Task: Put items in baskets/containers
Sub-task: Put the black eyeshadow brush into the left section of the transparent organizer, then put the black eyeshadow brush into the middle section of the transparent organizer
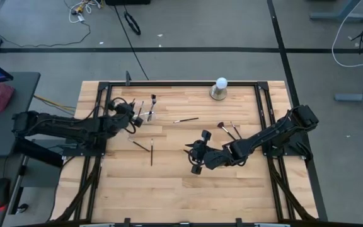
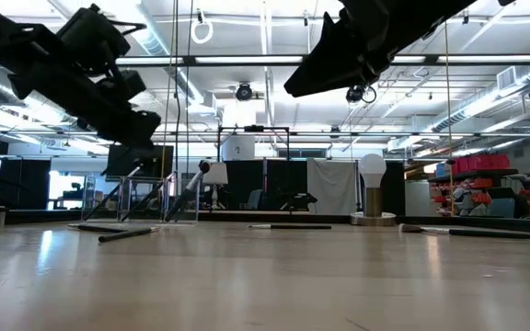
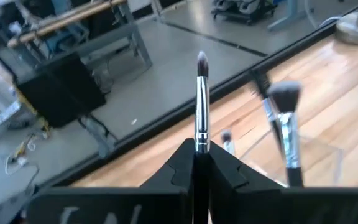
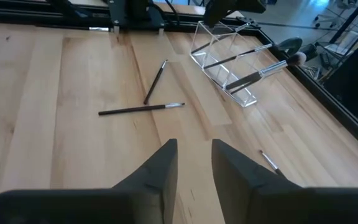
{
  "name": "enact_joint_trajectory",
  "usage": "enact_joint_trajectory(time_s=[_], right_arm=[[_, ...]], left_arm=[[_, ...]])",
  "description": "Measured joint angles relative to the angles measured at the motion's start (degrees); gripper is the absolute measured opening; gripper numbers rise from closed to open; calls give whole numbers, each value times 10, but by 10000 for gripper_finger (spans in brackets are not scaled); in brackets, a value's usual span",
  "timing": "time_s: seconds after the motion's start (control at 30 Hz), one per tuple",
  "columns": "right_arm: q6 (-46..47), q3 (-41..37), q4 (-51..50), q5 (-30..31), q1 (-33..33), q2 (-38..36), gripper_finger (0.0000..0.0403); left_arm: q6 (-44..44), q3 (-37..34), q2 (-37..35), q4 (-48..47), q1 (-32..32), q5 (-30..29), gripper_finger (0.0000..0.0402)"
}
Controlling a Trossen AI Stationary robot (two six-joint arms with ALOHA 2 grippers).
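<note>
My left gripper [image 1: 131,115] hovers at the far left of the table, shut on a thin makeup brush [image 3: 202,99]. Just beyond it stands the clear holder [image 1: 147,112] [image 3: 309,155] [image 4: 225,59]. A fluffy-headed brush [image 3: 284,118] and others lean inside it, heads up. More brushes lie flat on the wood: two near the left middle [image 1: 141,145] [image 1: 151,154], one mid-table [image 1: 186,119], two toward the right [image 1: 222,128] [image 1: 232,131]. My right gripper [image 1: 197,156] [image 4: 194,165] hangs open over the table's middle with nothing between its fingers. My left gripper pinches the brush's handle just behind the silver ferrule [image 3: 202,144] between its two fingers. The brush lies along the fingers and sticks out ahead, bristle tip [image 3: 202,61] foremost. The fingers come about level from the table's left, and the brush is lifted clear of the table.
A white ball on a grey round base [image 1: 220,89] stands at the far edge, right of centre. A black frame [image 1: 169,82] borders the tabletop. The wood toward the near edge [image 1: 188,195] is bare. A small brush [image 4: 267,160] lies close to my right gripper.
</note>
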Motion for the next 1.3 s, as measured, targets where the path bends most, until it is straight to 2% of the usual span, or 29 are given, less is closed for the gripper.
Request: enact_joint_trajectory(time_s=[0.13, 0.4, 0.53, 0.67, 0.8, 0.93, 1.03, 1.2, 1.3], right_arm=[[0, 0, 3, -4, 1, 0, 100], [-11, 0, 10, -5, 8, 0, 100], [-12, 0, 10, -4, 8, 0, 100], [-12, 0, 10, -4, 8, 0, 100], [-12, 0, 10, -4, 8, 0, 100], [-12, 0, 10, -4, 8, 0, 100], [-11, 0, 10, -4, 8, 0, 100], [-9, 0, 10, -4, 8, 0, 100], [-15, 0, 15, -4, 8, 0, 100]], left_arm=[[-38, 0, 0, -49, 14, 1, 49], [-47, 0, 0, -68, 20, 2, 45], [-43, 12, 0, -72, 17, 34, 61], [-44, 73, 0, -112, 4, 82, 97], [-48, 172, 0, -233, -18, 132, 123], [-87, 271, 0, -361, -63, 188, 124], [-117, 313, 0, -414, -119, 222, 109], [-190, 321, 26, -427, -234, 296, 66], [-270, 321, 66, -460, -291, 343, 38]])
